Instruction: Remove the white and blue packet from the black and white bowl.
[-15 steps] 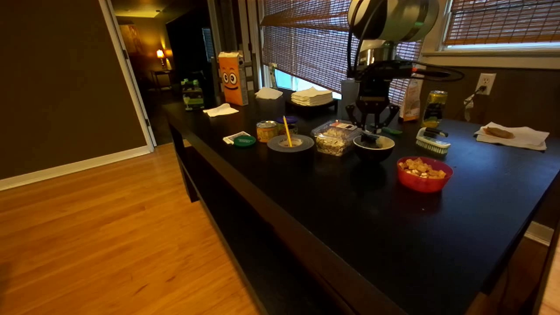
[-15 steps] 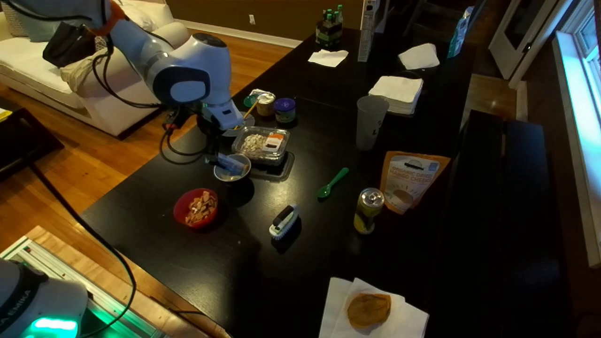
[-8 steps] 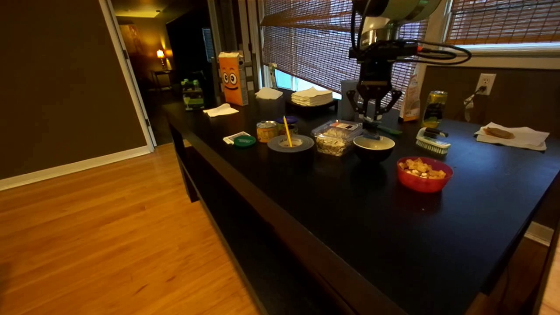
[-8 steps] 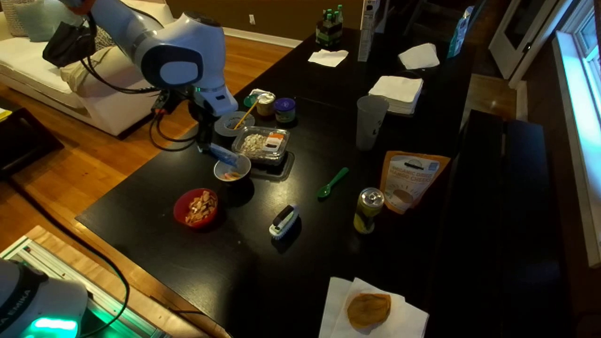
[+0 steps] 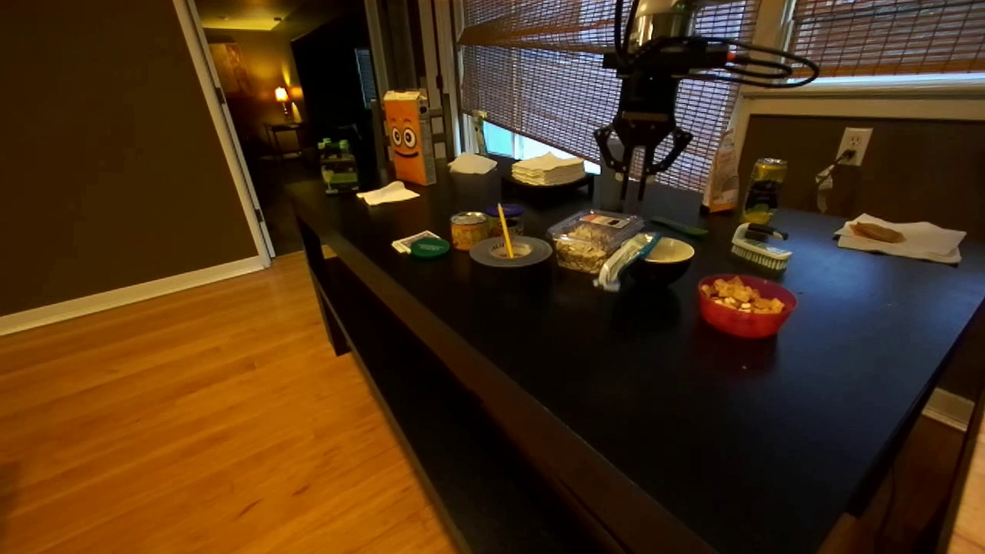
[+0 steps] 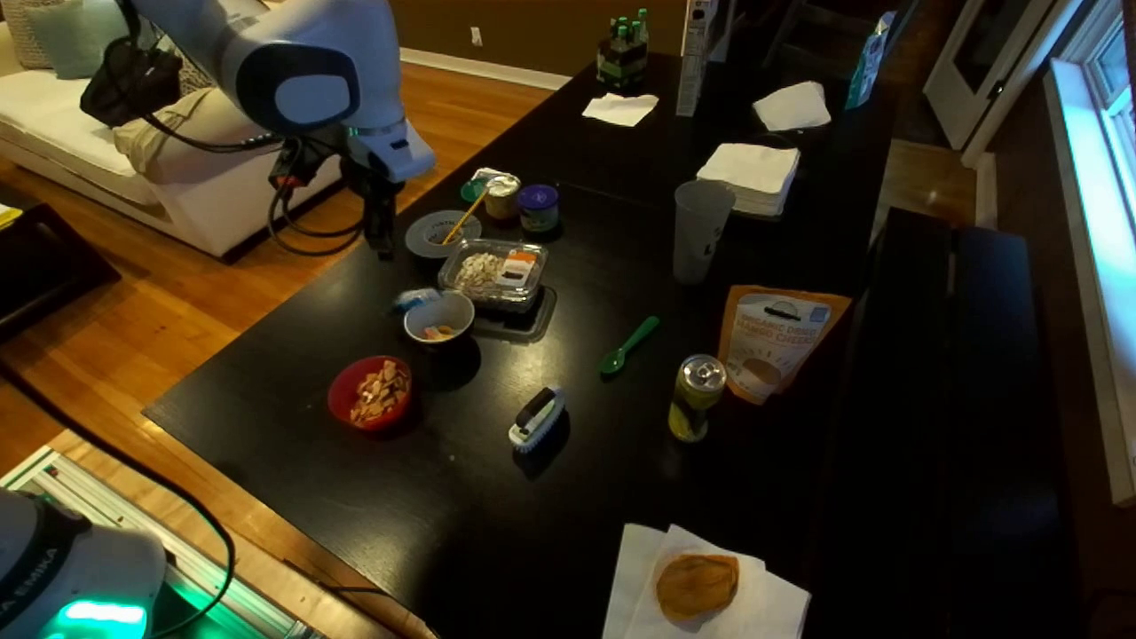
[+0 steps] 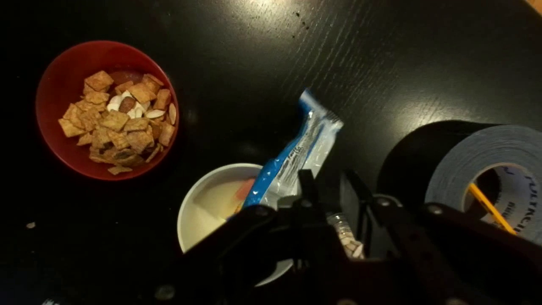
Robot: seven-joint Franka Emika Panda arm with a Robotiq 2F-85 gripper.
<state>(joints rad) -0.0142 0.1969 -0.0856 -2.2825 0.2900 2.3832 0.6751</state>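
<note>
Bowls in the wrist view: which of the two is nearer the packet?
The black and white bowl: the packet overlaps its rim there, while the red bowl stands apart from both.

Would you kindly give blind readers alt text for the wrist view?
A white and blue packet overlaps the rim of a pale bowl beyond the open, empty gripper. Left, a red bowl of golden squares; right, a tape roll with a yellow stick.
</note>
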